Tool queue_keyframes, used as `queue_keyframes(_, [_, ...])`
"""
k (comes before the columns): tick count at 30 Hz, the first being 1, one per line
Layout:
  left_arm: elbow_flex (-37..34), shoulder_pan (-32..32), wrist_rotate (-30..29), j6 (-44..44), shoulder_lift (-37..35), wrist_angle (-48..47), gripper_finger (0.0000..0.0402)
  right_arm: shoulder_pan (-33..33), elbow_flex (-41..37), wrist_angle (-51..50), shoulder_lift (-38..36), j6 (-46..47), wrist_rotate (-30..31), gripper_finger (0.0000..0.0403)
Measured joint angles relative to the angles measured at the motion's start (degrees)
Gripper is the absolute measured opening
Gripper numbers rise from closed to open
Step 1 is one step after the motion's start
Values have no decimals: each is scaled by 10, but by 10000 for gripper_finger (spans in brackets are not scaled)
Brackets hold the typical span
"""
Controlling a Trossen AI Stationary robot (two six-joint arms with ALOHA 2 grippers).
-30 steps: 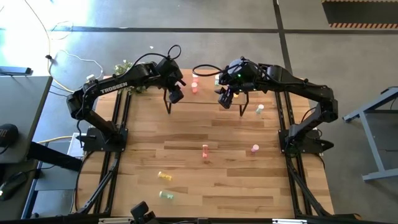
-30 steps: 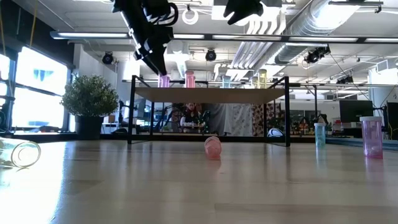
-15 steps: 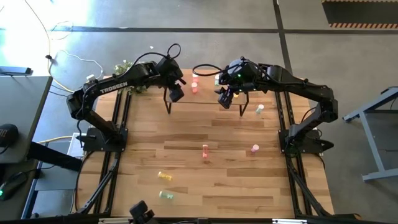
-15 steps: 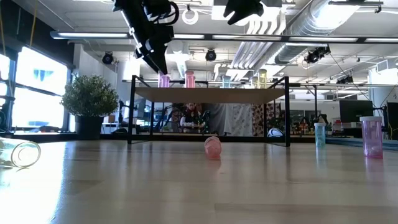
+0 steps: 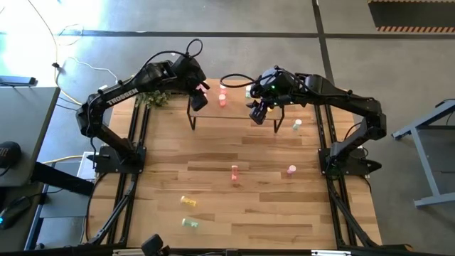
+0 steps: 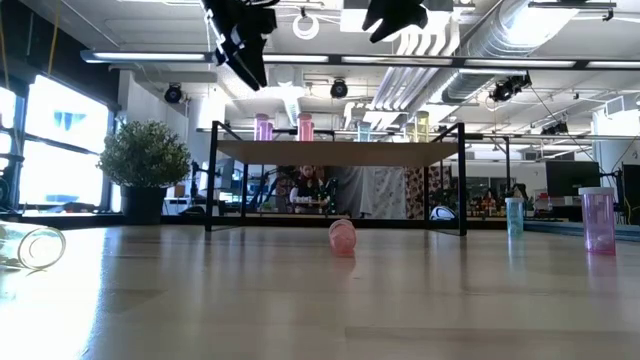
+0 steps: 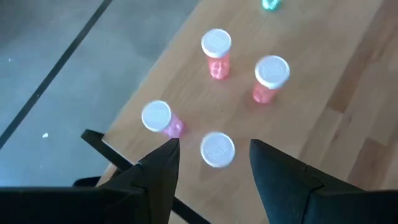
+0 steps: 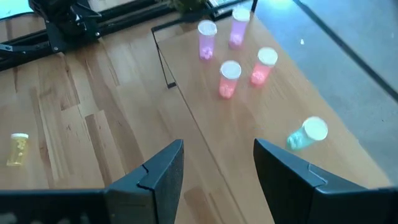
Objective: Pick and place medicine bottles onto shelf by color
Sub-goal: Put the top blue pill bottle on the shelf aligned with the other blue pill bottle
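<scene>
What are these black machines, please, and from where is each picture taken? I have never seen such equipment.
They are two robot arms at a wooden table. One camera looks straight down, one sits at table height, and one rides on each wrist. The left gripper and the right gripper both hang open and empty above the shelf, a small raised board. Small medicine bottles with pale caps stand on it, pink and red-orange. Others wait on the table, such as a yellow bottle lying down.
</scene>
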Motion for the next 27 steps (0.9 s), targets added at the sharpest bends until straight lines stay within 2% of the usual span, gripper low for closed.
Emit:
queue_keyframes(9, [-6,-80,20,-65,-49,-38,186,15,0,-42,-1,2,6,186])
queue_keyframes(16, [-56,-153,11,-125,-98,11,186,42,-10,-123,-11,14,88,186])
queue_keyframes(19, [-100,-176,1,-157,-121,32,186,47,-49,-137,-33,34,110,186])
queue_keyframes(27, [-208,-217,-18,-226,-174,129,186,20,-210,-84,-156,118,112,186])
